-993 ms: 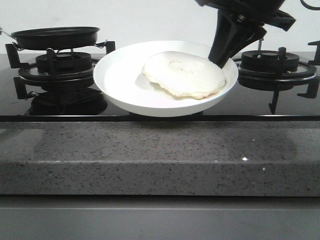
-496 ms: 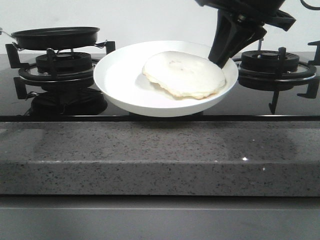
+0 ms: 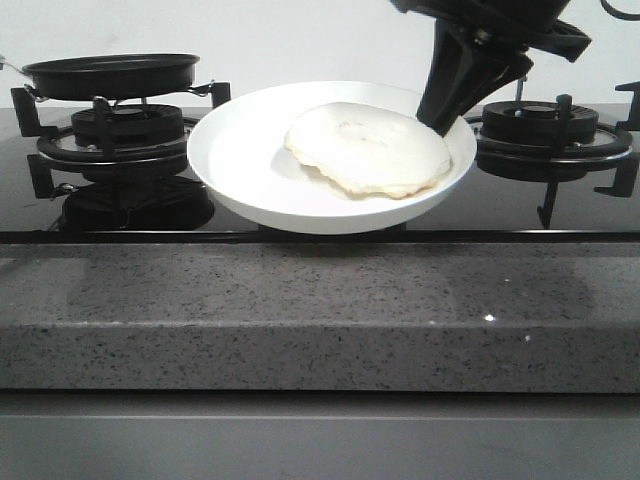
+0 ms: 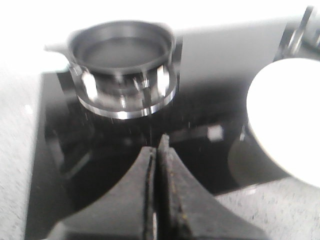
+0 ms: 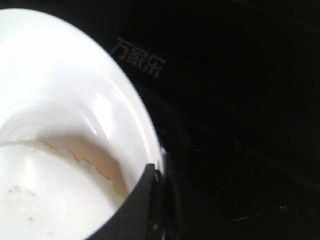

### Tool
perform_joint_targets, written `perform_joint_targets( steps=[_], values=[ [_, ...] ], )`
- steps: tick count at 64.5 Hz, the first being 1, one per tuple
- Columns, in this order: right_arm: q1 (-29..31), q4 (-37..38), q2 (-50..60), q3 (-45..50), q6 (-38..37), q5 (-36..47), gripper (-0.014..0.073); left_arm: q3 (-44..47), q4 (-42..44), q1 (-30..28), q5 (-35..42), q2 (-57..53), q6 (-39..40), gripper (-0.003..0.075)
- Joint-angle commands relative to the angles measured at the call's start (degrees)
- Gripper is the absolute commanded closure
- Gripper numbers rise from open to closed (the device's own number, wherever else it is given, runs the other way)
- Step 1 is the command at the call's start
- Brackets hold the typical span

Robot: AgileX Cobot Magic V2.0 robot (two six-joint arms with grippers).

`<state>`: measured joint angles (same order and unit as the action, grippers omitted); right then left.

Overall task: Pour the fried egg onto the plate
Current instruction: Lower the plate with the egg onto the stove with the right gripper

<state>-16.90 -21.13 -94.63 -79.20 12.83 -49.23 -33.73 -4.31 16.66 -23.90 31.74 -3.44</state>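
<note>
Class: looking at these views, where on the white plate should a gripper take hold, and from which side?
Probably the plate by its raised rim on the right, where the right gripper already pinches it. The fried egg covers the middle, and the thin upturned lip suits two fingers.

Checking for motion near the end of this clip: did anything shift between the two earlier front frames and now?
Nothing visibly changed. The fried egg lies on the plate, the right gripper stays clamped on the plate's rim, and the frying pan sits on the left burner.
</note>
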Motion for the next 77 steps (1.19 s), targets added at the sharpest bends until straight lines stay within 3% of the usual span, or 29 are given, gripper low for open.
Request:
perform_joint_targets(
  steps=[1,16,37,68,77],
  values=[
    [0.09,-1.40,2.94,-1.37,0.23,2.49,0.0655,1.93,-0.14,0.37,8.74,-5.60,0.66,0.0740],
    [0.09,-1.40,2.94,-1.37,0.23,2.49,0.0655,6.89,-0.26,0.37,12.19,-15.37,0.66,0.0740],
    [0.16,-1.40,2.45,-3.16,-0.60,-0.31,0.0655,7.42,-0.26,0.37,12.19,-16.24,0.66,0.0739],
    [6.06,-1.40,-15.10,-34.78,-8.07,-11.71,0.0655,7.42,-0.26,0.37,12.25,-16.24,0.66,0.0739],
    [7.74,-1.40,-19.70,-39.02,-8.53,-12.63,0.0654,7.42,-0.26,0.37,12.25,-16.24,0.66,0.0739]
  ],
)
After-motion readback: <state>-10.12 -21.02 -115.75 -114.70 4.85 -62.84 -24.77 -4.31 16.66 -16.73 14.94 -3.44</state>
